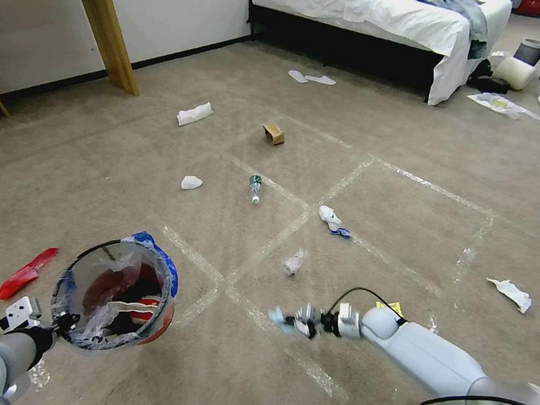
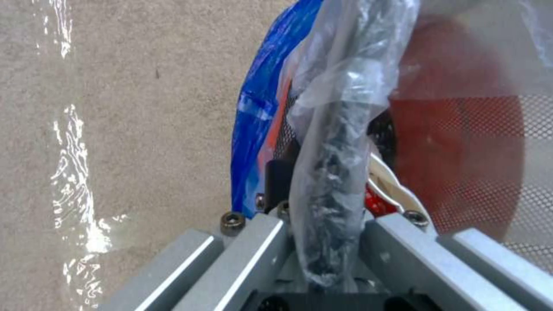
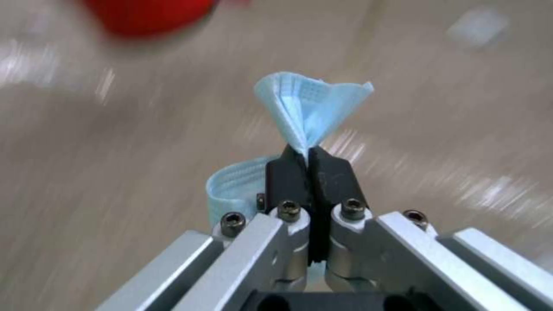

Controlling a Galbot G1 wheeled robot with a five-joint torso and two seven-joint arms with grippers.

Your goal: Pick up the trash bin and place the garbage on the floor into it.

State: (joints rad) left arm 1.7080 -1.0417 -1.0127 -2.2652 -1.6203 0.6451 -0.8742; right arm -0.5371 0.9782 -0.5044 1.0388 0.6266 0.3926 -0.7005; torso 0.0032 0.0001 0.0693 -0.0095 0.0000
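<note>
My left gripper (image 1: 64, 322) is shut on the black rim of the red-orange trash bin (image 1: 115, 293), holding it above the floor (image 1: 404, 224) at the lower left. The left wrist view shows its fingers (image 2: 276, 177) pinching rim and clear liner of the trash bin (image 2: 455, 142). To the bin's right, my right gripper (image 1: 292, 320) is shut on a light-blue face mask (image 3: 311, 103), pinched at its fingertips (image 3: 308, 157). Garbage on the carpet: a red wrapper (image 1: 28, 272), tissues (image 1: 191, 182), a bottle (image 1: 255, 188), a brown carton (image 1: 273, 132), a white wad with a blue scrap (image 1: 330, 219).
A wooden table leg (image 1: 112, 37) stands at the back left and a bed (image 1: 381, 19) at the back. White slippers (image 1: 309, 77) lie before the bed. A grey bin (image 1: 530, 51) and plastic bags sit at the far right. More tissue (image 1: 511, 293) lies right.
</note>
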